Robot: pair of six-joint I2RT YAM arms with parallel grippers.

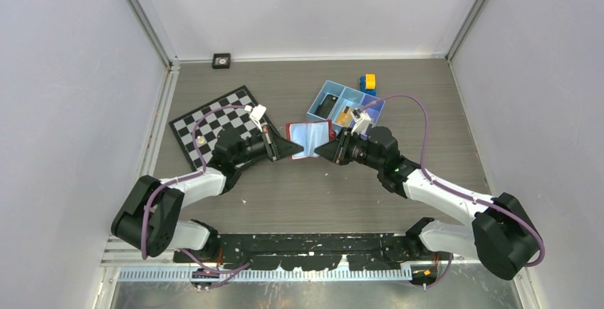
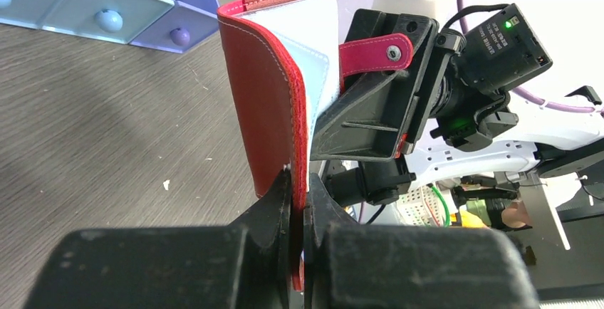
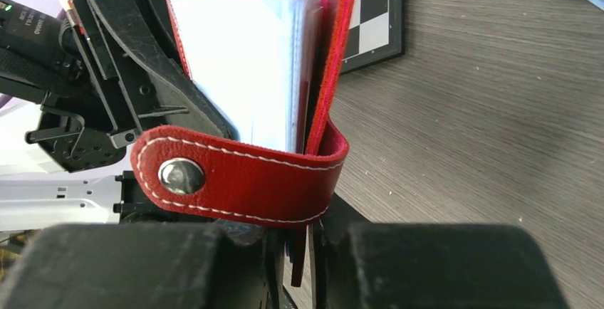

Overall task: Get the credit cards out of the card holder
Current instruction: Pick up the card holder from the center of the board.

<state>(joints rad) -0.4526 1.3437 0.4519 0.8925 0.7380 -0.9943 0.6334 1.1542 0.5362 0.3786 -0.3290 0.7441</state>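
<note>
At the left of the table lies a checkered mat, and the left arm reaches over its near right corner toward the table's middle. The left gripper has its jaws pressed together on the bottom edge of one red cover of the card holder. In the left wrist view that cover rises upright out of the pinch.

The card holder is held up off the table between the two arms, about midway between the left and right edges. It is spread open, with its pale blue-grey lining facing up to the overhead camera. No card can be made out in its pockets. The right wrist view shows only layered pale lining, so I cannot tell how many cards remain inside.

The snap tab hangs undone across the front. The right gripper meets the holder from the other side. Its jaws stand nearly together with the edge of the opposite red cover between them, so it appears to grip that cover.

Behind it, toward the far right, sits a blue tray, with a yellow block just beyond. In the tray's middle compartment lies an orange-gold flat piece, partly hidden by the right wrist. It may be a card already taken out, though that is a guess.

As I judge it, the holder is opened and steadied at both covers. Drawing out whatever cards are left is yet to be done, and one gripper would have to let go to do it.
</note>
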